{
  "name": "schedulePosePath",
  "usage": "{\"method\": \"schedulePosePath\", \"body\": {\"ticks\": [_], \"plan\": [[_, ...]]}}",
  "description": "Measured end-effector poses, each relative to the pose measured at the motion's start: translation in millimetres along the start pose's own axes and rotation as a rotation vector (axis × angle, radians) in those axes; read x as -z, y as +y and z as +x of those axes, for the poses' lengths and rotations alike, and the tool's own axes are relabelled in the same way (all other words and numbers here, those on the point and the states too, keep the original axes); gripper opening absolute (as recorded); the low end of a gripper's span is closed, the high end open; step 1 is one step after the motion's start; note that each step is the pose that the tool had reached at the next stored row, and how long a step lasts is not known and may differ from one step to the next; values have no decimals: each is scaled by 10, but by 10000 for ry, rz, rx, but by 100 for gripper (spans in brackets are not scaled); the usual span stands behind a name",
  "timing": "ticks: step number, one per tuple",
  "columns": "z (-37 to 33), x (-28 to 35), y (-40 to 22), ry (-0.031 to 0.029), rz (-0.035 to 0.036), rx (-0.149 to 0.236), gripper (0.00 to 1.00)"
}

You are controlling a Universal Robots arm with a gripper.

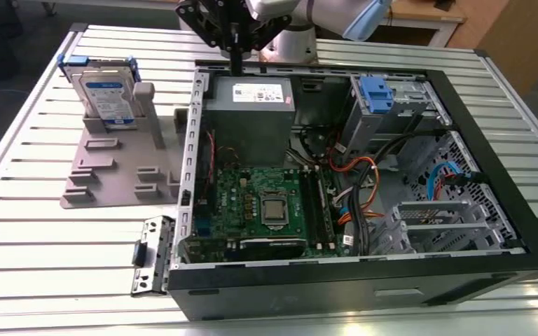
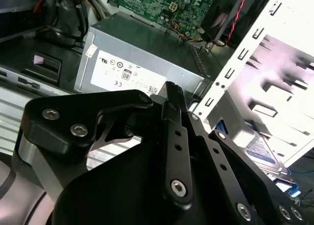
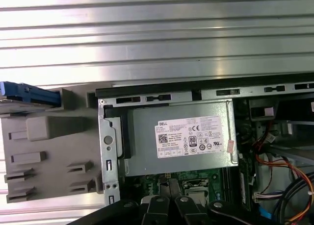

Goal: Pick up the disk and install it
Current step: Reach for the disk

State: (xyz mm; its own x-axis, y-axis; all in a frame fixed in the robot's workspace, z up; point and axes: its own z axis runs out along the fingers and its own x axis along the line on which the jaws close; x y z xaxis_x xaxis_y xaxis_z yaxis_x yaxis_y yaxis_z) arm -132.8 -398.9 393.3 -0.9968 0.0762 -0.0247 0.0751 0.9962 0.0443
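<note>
Silver disk [image 1: 108, 98], one, upright in one grey stand [image 1: 110, 178], fingers [image 1: 236, 61] closed together holding nothing, above one open computer case [image 1: 344, 294].

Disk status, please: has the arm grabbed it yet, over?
Gripper shut, empty, over the grey box. Disk upright in its stand, untouched. Nothing blocking it.

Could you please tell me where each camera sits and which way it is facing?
Exterior view: off the arm, looking down on the computer case, the disk beside it; arm and gripper show.
First wrist view: on the arm, looking down on the grey power supply; gripper shows.
Second wrist view: at the wrist, looking obliquely along the gripper.
All share the power supply.
</note>
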Motion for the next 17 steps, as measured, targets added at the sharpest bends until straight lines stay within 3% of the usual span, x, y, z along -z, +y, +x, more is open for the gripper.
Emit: {"method": "schedulePosePath", "body": {"ticks": [17], "plan": [[51,1,-4,-1,-1,0,10]]}}
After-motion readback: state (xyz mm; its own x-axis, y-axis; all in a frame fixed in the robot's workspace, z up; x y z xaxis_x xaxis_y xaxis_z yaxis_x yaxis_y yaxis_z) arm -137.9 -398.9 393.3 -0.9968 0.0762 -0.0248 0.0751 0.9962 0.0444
